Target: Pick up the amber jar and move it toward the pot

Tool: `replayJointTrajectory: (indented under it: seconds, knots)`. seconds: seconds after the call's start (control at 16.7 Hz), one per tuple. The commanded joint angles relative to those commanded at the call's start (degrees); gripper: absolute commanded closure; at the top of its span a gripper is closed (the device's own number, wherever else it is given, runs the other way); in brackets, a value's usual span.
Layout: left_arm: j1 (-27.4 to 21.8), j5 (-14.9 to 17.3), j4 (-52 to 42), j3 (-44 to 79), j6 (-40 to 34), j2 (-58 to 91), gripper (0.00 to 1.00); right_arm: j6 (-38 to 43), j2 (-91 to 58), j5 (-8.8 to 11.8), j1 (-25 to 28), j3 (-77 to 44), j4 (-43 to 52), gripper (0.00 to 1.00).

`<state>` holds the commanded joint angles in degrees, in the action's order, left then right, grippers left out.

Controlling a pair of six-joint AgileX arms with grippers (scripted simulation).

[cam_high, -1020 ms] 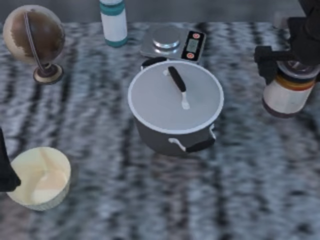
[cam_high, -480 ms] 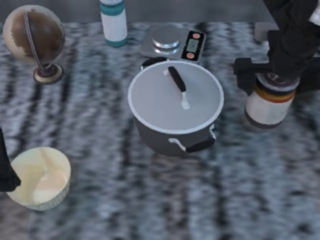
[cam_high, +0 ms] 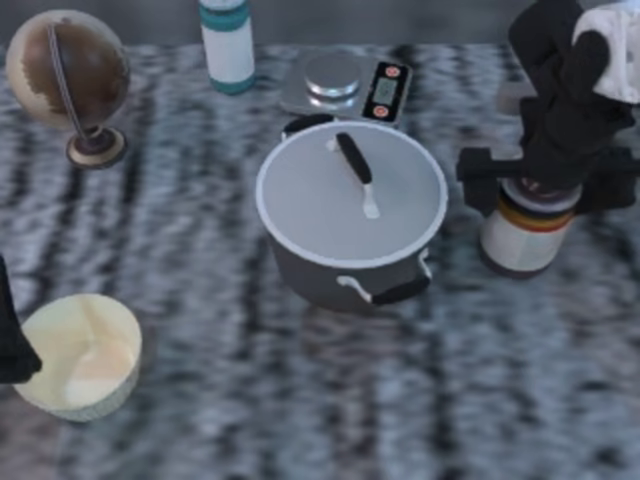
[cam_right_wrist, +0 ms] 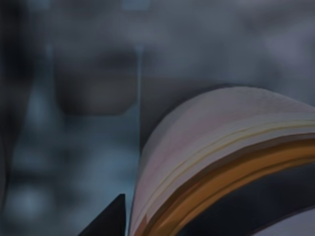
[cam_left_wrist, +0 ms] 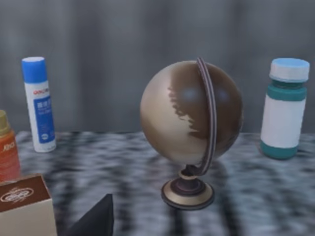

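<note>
right gripper (cam_high: 548, 172) pinching jar (cam_high: 522, 232) lid | jar closing leftward on pot (cam_high: 350, 205) | left arm parked, jaws unseen

Upright amber jar (cam_high: 524, 236) just right of lidded grey pot (cam_high: 350, 212)

One pot (cam_high: 350, 215), one amber jar (cam_high: 525, 232), one globe (cam_high: 68, 75), one bowl (cam_high: 80, 355), one scale (cam_high: 350, 85).
</note>
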<state>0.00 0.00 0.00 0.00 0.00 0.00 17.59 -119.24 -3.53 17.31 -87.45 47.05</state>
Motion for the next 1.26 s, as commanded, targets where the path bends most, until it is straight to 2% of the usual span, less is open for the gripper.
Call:
replayJointTrajectory:
  seconds: [0.12, 0.9, 1.26]
  knots:
    - [0.0, 0.0, 0.0, 0.0, 0.0, 0.0, 0.0, 0.0, 0.0, 0.0, 0.0, 0.0, 0.0, 1.0]
    - [0.0, 0.0, 0.0, 0.0, 0.0, 0.0, 0.0, 0.0, 0.0, 0.0, 0.0, 0.0, 0.0, 0.02]
    - [0.0, 0.0, 0.0, 0.0, 0.0, 0.0, 0.0, 0.0, 0.0, 0.0, 0.0, 0.0, 0.0, 0.0]
